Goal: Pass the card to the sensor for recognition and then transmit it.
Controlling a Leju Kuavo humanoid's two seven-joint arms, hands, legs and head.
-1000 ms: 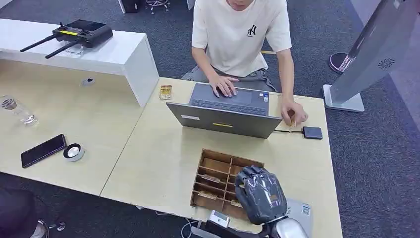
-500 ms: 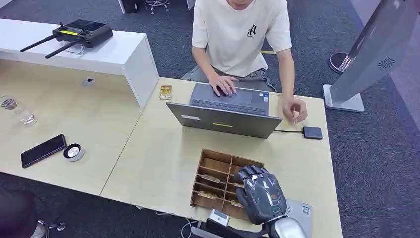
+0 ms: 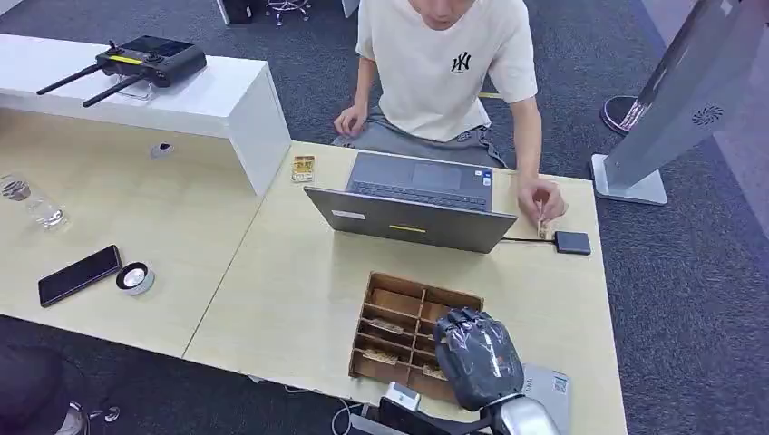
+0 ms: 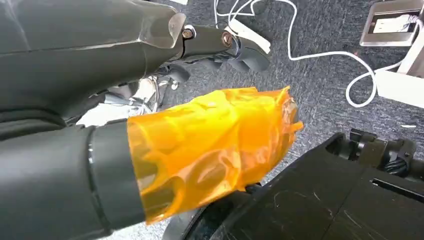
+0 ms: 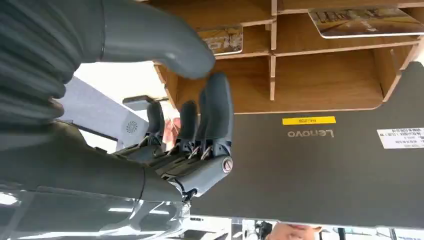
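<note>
Brown tray [image 3: 395, 299] (grey laptop [image 3: 410, 220])

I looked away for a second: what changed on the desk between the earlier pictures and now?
The person's hand left the laptop keyboard and drew back off the desk. The right hand slid slightly toward the robot over the wooden tray. The person's other hand, the laptop and tray stayed put.
</note>
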